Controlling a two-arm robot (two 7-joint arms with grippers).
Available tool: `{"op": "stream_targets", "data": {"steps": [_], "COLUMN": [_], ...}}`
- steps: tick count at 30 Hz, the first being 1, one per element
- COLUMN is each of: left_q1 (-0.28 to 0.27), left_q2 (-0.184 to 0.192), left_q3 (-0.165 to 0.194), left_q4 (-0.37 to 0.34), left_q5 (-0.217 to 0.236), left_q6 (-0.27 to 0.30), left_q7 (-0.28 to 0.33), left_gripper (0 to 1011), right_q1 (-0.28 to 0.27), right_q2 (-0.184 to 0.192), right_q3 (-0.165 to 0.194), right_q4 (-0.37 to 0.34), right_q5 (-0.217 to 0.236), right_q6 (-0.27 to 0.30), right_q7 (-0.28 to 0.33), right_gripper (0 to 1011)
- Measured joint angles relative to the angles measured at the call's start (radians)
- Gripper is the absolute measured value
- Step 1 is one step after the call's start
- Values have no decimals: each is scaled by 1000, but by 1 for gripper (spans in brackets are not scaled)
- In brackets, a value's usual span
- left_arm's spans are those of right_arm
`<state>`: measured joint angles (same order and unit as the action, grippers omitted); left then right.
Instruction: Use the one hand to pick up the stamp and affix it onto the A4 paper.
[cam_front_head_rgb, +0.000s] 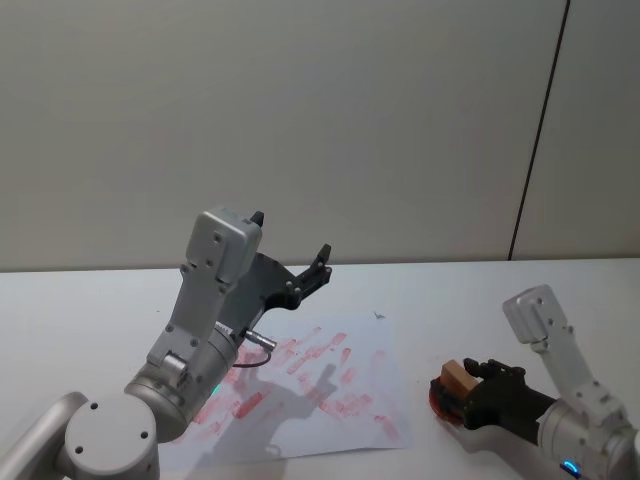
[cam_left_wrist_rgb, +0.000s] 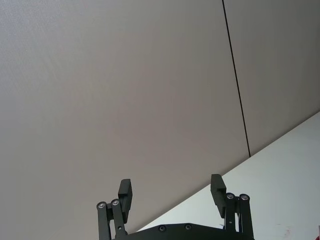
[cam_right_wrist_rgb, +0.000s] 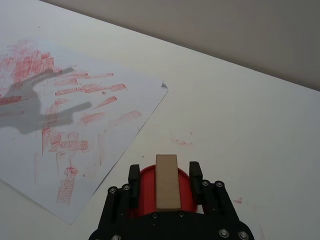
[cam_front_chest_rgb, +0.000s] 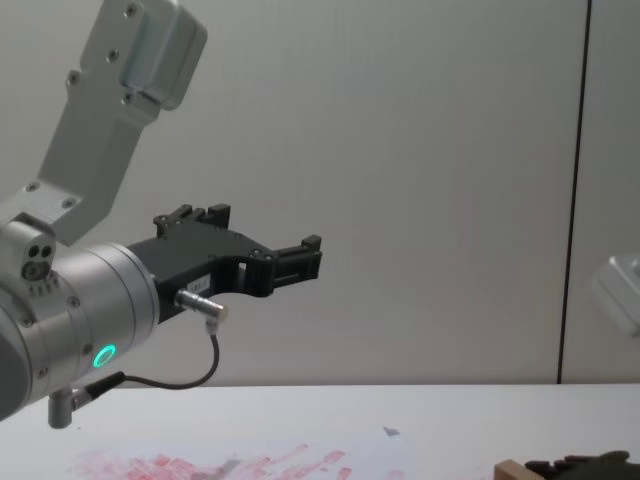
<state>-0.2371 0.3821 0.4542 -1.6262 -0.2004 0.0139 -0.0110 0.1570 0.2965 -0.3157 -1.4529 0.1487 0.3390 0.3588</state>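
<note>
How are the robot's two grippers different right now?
The left gripper hangs high in the air above the A4 paper; the right gripper sits low by the table. The left gripper is empty; the right gripper has the stamp between its open fingers, over a red pad. Both are black and open.

End effectors open: left (cam_front_head_rgb: 290, 238) high, right (cam_right_wrist_rgb: 164, 174) low.

Robot lab or test room, bare white table (cam_front_head_rgb: 480, 290), plain grey panelled wall (cam_front_head_rgb: 300, 120), dark vertical seam (cam_front_head_rgb: 540, 130)
</note>
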Motion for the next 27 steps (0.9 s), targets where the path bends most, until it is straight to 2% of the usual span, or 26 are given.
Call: {"op": "stream_targets", "data": {"steps": [5,8,13,20,27], "left_q1": [0,0,0,0,0], "left_q2": [0,0,0,0,0], "left_q3": [0,0,0,0,0], "left_q4": [0,0,0,0,0], "left_q5": [0,0,0,0,0], "left_q6": [0,0,0,0,0], "left_q7": [0,0,0,0,0], "left_gripper": [1002,1001,1001,1001,1001], "right_q1": [2,3,4,5,12], "right_q2": [-2,-4,-5,-6,-14], "right_q3": [-2,-2,-3,-3,-1], "right_q4": [3,5,7,6,-9], "right_q5": [-2,-3,-4,-3,26], "right_q6": [1,1,2,-4,-33], "right_q7": [-1,-2,-3,-5,-13], "right_gripper": [486,362,233,221,221]}}
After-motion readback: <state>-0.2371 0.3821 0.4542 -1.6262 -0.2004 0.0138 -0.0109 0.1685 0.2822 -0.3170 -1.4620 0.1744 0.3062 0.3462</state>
